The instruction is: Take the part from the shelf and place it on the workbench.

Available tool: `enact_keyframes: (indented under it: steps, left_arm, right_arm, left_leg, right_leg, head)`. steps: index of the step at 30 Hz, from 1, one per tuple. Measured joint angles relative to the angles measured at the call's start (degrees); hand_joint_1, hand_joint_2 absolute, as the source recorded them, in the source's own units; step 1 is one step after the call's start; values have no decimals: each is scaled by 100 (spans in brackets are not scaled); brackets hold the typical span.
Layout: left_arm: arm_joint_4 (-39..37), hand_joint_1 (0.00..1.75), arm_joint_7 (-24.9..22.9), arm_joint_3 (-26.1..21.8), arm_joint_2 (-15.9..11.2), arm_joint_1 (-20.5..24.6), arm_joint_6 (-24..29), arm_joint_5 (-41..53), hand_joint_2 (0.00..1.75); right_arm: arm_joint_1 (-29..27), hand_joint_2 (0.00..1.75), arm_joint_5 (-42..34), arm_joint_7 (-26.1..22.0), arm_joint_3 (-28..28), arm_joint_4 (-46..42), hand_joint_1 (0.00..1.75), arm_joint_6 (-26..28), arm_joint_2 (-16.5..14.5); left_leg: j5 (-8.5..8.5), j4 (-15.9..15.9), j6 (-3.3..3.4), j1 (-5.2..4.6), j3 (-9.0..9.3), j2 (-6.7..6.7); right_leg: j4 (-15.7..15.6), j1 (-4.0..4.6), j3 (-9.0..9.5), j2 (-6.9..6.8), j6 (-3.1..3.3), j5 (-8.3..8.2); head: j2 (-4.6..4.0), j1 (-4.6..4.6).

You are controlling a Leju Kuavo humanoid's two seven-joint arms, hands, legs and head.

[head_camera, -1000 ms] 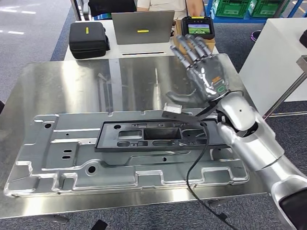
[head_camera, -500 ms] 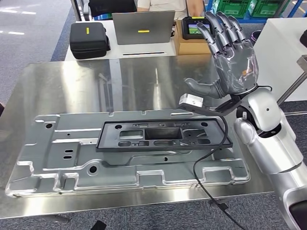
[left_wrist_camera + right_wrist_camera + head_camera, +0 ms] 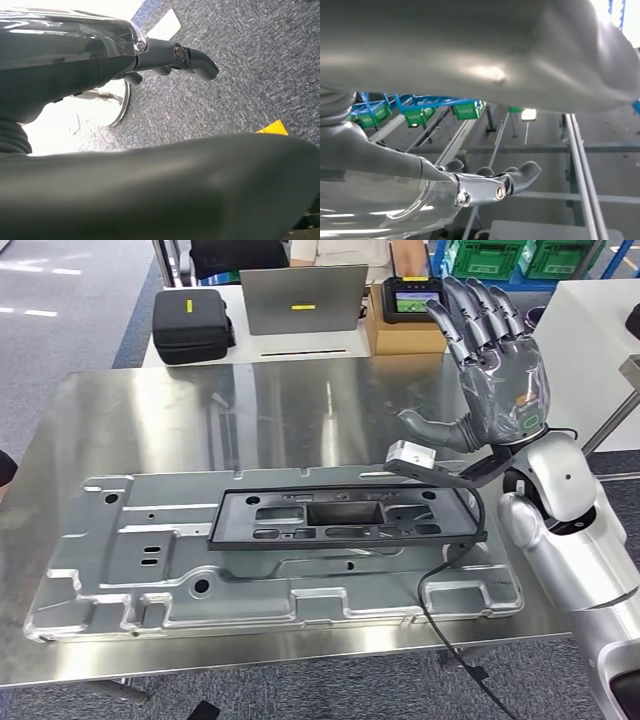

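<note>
I have the right hand (image 3: pixel 498 370) raised at the bench's far right, fingers spread, holding nothing. The dark part (image 3: pixel 343 519) lies flat on the grey panel (image 3: pixel 151 575) on the workbench (image 3: pixel 189 410). The dangling cable (image 3: pixel 445 580) could snag the part's right end if I pull back carelessly.

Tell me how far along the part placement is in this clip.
Placement looks done: the dark frame part lies flat on the large metal panel on the steel workbench. The right robot hand is raised above the bench's right side, fingers spread, holding nothing. The left robot hand hangs over carpet. Nothing obvious remains except lowering the arm.
</note>
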State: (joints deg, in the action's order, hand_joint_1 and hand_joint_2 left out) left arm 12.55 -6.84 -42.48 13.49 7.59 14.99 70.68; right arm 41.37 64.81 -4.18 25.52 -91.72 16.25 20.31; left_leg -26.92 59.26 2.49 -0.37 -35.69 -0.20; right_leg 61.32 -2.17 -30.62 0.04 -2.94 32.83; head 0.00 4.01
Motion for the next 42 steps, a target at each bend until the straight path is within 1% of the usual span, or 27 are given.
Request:
enact_keyframes:
  steps: [2,5,7,9,10,11,12,13,15,16,18,20,21,23,25,26,27,29,31,33,35,36,37,39,40,41,42]
  left_arm:
    - [-1,0,-10,1,0,5,-1,2,0]
    - [-1,0,-19,0,-3,1,-2,2,0]
    - [0,0,-20,-1,-7,1,-3,3,0]
    - [0,0,-20,-1,-7,2,-6,4,0]
    - [0,0,-20,-1,-7,2,-7,4,0]
    - [0,0,-21,-1,-7,2,-7,5,0]
    - [0,0,-21,0,-7,3,-8,6,0]
    - [0,0,-22,-1,-7,5,-8,8,0]
    - [1,0,-24,1,-8,19,-8,16,0]
    - [1,0,-25,1,-8,28,-7,20,0]
    - [0,0,-26,2,-9,41,-7,25,0]
    - [0,0,-33,1,-9,42,-8,22,0]
    - [0,0,-35,1,-8,43,-8,21,0]
    - [-1,0,-37,2,-7,46,-14,21,0]
    - [-1,0,-37,2,-7,41,-22,22,0]
    - [0,0,-37,2,-7,39,-25,22,0]
    - [0,0,-38,2,-7,39,-25,22,0]
    - [0,0,-39,2,-7,40,-26,24,0]
    - [-1,0,-47,3,-7,42,-26,25,0]
    - [-1,0,-64,4,-7,44,-26,25,0]
    - [-1,0,-80,4,-8,39,-27,26,0]
    - [-1,0,-88,4,-9,37,-28,26,0]
    - [-1,0,-98,4,-10,35,-28,26,0]
    - [-1,0,-111,4,-12,38,-28,26,0]
    - [-1,0,-115,4,-13,40,-31,26,0]
    - [-1,0,-116,4,-13,41,-35,26,0]
    - [0,0,-117,4,-13,41,-39,26,0]
  right_arm:
    - [-17,0,-1,-2,-7,3,0,1,7]
    - [-39,0,0,-8,-4,19,0,2,10]
    - [-48,0,0,-12,-1,32,0,2,9]
    - [-67,0,0,-16,-1,34,0,2,9]
    - [-83,0,0,-18,-1,35,0,3,10]
    - [-102,0,0,-19,-1,36,0,3,10]
    - [-119,0,1,-19,-2,36,0,5,11]
    - [-129,0,1,-19,-3,36,0,7,11]
    - [-131,0,1,-19,-11,34,0,11,12]
    - [-129,0,0,-19,-16,33,0,14,14]
    - [-130,0,1,-19,-25,32,0,17,17]
    - [-139,0,0,-20,-28,33,0,22,29]
    - [-144,0,-1,-22,-31,34,0,25,42]
    - [-153,0,-2,-25,-36,36,0,33,67]
    - [-180,0,-2,-26,-36,38,0,37,78]
    - [-203,0,-2,-26,-36,39,0,37,79]
    - [-222,0,-2,-26,-36,40,0,37,80]
    - [-235,0,-2,-26,-36,40,0,37,81]
    - [-228,0,-2,-26,-37,36,0,39,80]
    - [-228,0,-3,-26,-39,31,0,42,80]
    - [-230,0,-3,-26,-37,32,0,43,78]
    - [-231,0,-3,-26,-34,33,0,43,75]
    - [-234,0,-3,-26,-32,34,0,43,72]
    - [-239,0,-4,-26,-30,36,0,43,68]
    - [-244,0,-4,-26,-28,36,0,43,68]
    - [-252,0,-4,-26,-27,36,0,43,68]
    - [-263,0,-4,-26,-26,36,0,43,68]
  left_leg:
    - [39,24,-77,-12,-41,-4]
    - [30,62,-189,5,-110,-18]
    - [-325,400,-261,31,-251,-25]
    - [-833,1112,-327,55,-451,-23]
    - [-979,1424,-347,63,-505,-22]
    - [-1005,1573,-355,66,-477,-22]
    - [-924,1507,-353,67,-346,-22]
    - [-782,1245,-339,67,-123,-22]
    - [-554,438,-283,54,446,-23]
    - [-511,123,-253,42,646,-24]
    - [-505,-143,-212,11,780,-26]
    - [-458,-215,-159,18,741,-11]
    - [-418,-249,-114,27,705,0]
    - [-318,-264,-23,33,583,23]
    - [-233,-214,26,7,424,31]
    - [-195,-180,33,-5,341,35]
    - [-160,-141,34,-14,257,37]
    - [-102,-50,18,-23,100,38]
    - [-54,37,-25,-36,-17,35]
    - [15,74,-82,-39,-76,33]
    - [53,89,-146,-39,-129,20]
    - [-44,146,-186,-36,-171,12]
    - [-243,287,-229,-25,-226,4]
    - [-821,861,-312,21,-360,-1]
    - [-1026,1211,-341,40,-411,0]
    - [-1100,1483,-361,52,-421,0]
    - [-1042,1613,-372,61,-369,0]
  right_leg:
    - [-252,26,97,9,37,-42]
    - [-261,17,-3,-19,148,-124]
    - [-271,-7,-106,-58,240,-213]
    - [-264,-1,-228,-81,269,-299]
    - [-260,1,-284,-93,266,-339]
    - [-256,2,-339,-102,258,-378]
    - [-252,3,-390,-110,247,-415]
    - [-249,4,-434,-114,235,-450]
    - [-243,14,-495,-117,199,-512]
    - [-243,20,-514,-118,171,-551]
    - [-255,22,-547,-121,103,-638]
    - [-255,16,-594,-104,37,-656]
    - [-174,21,-645,-89,19,-541]
    - [294,31,-813,-61,15,-61]
    - [1005,41,-968,-49,11,360]
    - [1239,44,-973,-45,4,401]
    - [1287,46,-892,-43,1,322]
    - [796,49,-452,-41,15,28]
    - [79,74,29,-36,48,-46]
    - [-220,109,184,-31,78,18]
    - [-254,98,123,-55,139,-25]
    - [-266,82,71,-72,183,-69]
    - [-277,65,1,-90,233,-130]
    - [-274,57,-166,-104,282,-265]
    - [-269,58,-257,-107,284,-333]
    - [-262,59,-349,-110,278,-401]
    - [-256,59,-438,-114,268,-466]
  head:
    - [0,2]
    - [0,3]
    - [0,4]
    - [0,4]
    - [0,4]
    - [0,4]
    - [0,4]
    - [0,4]
    - [0,4]
    - [0,4]
    - [0,4]
    - [0,4]
    - [0,0]
    - [0,-11]
    - [0,-19]
    - [0,-18]
    - [0,-19]
    - [0,-19]
    - [0,-18]
    - [0,-15]
    - [0,-14]
    - [0,-13]
    - [0,-13]
    - [0,-11]
    - [0,-11]
    - [0,-11]
    - [0,-11]
